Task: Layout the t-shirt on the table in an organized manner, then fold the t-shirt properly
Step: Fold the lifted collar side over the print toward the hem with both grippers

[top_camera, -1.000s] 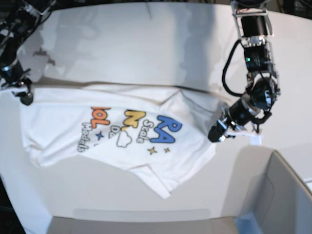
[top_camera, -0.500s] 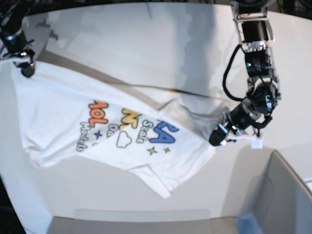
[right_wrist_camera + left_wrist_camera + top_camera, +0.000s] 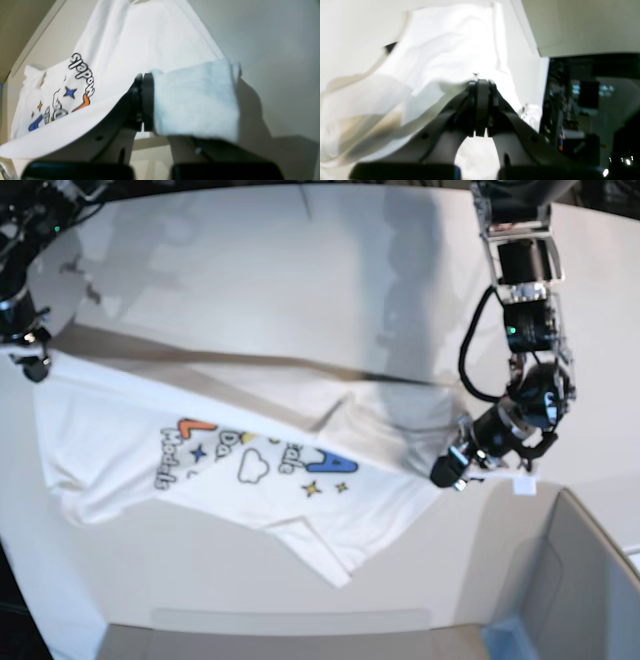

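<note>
The white t-shirt (image 3: 250,470) with its orange, yellow and blue print hangs stretched between both grippers, its lower part resting on the table (image 3: 300,270). My right gripper (image 3: 35,365) is at the left of the base view, shut on one corner of the cloth. In the right wrist view that gripper (image 3: 143,78) has its fingers together, and t-shirt (image 3: 150,37) cloth drapes over one finger. My left gripper (image 3: 445,472) is shut on the opposite edge. In the left wrist view the gripper (image 3: 481,82) pinches bunched t-shirt (image 3: 440,50) fabric.
A grey bin-like box (image 3: 580,580) stands at the near right corner, close to my left arm. The table's curved far edge (image 3: 300,190) runs along the top. A grey ledge (image 3: 290,620) lies along the near edge.
My right gripper swung up and away with its corner, then came back down and to the left. The raised top edge now hides part of the print. My left gripper dropped slightly.
</note>
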`<state>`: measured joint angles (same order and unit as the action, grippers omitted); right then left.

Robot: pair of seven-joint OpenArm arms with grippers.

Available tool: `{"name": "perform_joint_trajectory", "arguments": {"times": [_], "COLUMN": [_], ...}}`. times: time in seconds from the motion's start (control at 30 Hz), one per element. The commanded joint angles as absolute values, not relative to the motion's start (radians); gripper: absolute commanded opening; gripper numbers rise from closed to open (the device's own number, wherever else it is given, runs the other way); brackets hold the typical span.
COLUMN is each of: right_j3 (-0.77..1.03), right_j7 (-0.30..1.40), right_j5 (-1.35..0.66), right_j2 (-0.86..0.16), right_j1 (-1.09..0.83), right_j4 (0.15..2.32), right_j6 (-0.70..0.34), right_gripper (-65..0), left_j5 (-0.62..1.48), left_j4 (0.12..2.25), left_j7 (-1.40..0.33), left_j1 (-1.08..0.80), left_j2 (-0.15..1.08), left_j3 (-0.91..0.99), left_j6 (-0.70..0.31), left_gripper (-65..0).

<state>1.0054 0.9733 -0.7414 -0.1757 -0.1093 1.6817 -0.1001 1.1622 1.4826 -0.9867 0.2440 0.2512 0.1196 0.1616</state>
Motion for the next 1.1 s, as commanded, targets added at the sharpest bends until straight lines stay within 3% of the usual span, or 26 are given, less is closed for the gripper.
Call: {"name": "perform_joint_trajectory", "arguments": {"times": [0.0,0.3,0.57,1.0,1.07], "right_j3": [1.010,0.862,0.723,0.707,0.707], "right_j7": [0.947,0.940,0.794,0.671,0.671], "right_j5": [-0.753,-0.750,-0.598,-0.585,-0.585], "right_j2": [-0.211,-0.300,-0.325,-0.369,-0.377], "right_j1": [-0.082,0.013,0.116,0.200,0.200], "right_j4": [1.679,1.495,1.346,1.159,1.159], "right_j6": [-0.105,-0.105,-0.105,-0.105,-0.105], "right_gripper": [-65.0,-65.0,-65.0,-65.0,-64.0], "left_j5": [1.171,1.170,1.170,1.055,1.055], "left_j4": [1.481,1.394,1.342,1.340,1.340], "left_j7": [-0.983,-0.951,-0.921,-0.920,-0.920], "left_j1": [0.260,0.294,0.294,0.337,0.337], "left_j2": [0.263,0.262,0.263,0.259,0.260], "left_j3": [0.127,0.122,0.120,0.033,0.033], "left_j6": [0.165,0.163,0.162,0.165,0.165], "left_gripper": [-65.0,-65.0,-65.0,-65.0,-61.5]}}
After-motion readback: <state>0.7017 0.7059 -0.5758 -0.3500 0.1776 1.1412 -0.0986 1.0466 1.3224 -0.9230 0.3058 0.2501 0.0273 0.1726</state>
